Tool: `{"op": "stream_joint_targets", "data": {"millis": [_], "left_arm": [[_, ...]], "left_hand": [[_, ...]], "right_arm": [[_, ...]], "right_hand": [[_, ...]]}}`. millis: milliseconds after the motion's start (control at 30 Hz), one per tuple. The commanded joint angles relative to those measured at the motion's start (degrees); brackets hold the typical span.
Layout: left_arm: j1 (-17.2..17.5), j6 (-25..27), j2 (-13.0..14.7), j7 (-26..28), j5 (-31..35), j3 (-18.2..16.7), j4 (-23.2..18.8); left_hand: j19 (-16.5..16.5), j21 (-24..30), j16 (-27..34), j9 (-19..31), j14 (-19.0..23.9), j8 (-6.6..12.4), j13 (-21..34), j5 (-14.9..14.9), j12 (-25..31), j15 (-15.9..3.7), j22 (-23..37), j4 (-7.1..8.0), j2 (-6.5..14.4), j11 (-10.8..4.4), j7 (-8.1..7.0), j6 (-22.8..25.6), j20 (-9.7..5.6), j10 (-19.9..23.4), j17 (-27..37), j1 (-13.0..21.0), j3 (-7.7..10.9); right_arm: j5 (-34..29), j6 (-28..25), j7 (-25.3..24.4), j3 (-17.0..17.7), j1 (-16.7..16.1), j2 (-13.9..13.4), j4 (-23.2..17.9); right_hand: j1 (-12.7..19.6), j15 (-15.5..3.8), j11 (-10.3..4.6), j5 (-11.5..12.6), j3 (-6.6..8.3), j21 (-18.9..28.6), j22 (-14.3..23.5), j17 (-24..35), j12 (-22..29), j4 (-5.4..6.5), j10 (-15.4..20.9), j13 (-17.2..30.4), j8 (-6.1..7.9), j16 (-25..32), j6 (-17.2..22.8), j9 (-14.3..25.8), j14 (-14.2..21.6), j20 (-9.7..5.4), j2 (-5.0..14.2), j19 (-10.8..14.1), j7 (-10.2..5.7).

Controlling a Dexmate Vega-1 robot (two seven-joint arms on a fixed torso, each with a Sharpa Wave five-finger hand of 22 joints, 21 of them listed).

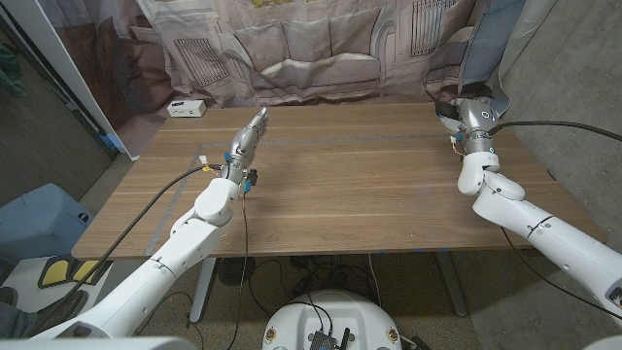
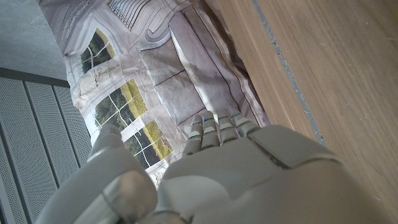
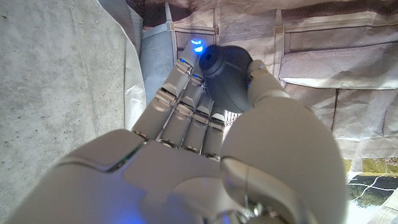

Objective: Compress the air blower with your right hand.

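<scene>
- Air blower (image 3: 229,76), dark and rounded, is held in the right hand (image 3: 205,143), thumb and fingers clamped around it, at the desk's (image 1: 350,185) far right corner.
- Left hand (image 1: 249,136) is stretched over the desk w/ fingers straight, nothing held.

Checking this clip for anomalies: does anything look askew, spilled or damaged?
Nothing stands out. The right robot hand holds the dark air blower between fingers and thumb; the left robot hand holds nothing over the wooden table.
</scene>
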Motion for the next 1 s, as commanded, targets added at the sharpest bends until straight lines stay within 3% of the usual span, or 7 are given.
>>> {"op": "stream_joint_targets", "data": {"millis": [33, 1000], "left_arm": [[0.64, -0.08, 0.07, 0.39, -0.07, -0.3, -0.51], [1.32, 0.41, 0.61, 0.56, -0.24, -0.78, -1.45]], "left_hand": [[0.12, 0.14, -0.03, 0.17, 0.52, -0.1, 0.25, -0.11, -0.11, 0.07, 0.29, -0.23, 0.57, 0.04, -0.02, 0.48, 0.16, 0.4, 0.32, 0.07, 0.3], [0.12, 0.14, -0.04, 0.17, 0.55, -0.08, 0.25, -0.12, -0.09, 0.08, 0.3, -0.33, 0.73, -0.02, 0.07, 0.61, 0.13, 0.53, 0.31, 0.11, 0.46]], "right_arm": [[-0.42, -0.57, 0.07, 0.14, -0.35, -0.35, -0.77], [-0.8, -0.04, -0.34, 0.26, -0.57, -0.25, -0.58]], "right_hand": [[-0.99, -1.44, 0.18, -0.07, -0.65, -0.33, 0.12, 0.2, -0.46, 0.13, -0.57, 0.21, -0.49, -0.57, -1.01, 0.29, -0.72, 0.23, -0.7, -0.59, 0.07], [-3.0, -1.15, 0.3, 0.3, -1.31, -0.97, 0.07, 0.38, -1.27, 0.44, -1.75, 0.39, -1.2, -1.66, -2.15, 0.42, -1.47, 0.58, -1.79, -1.55, 0.28]]}}
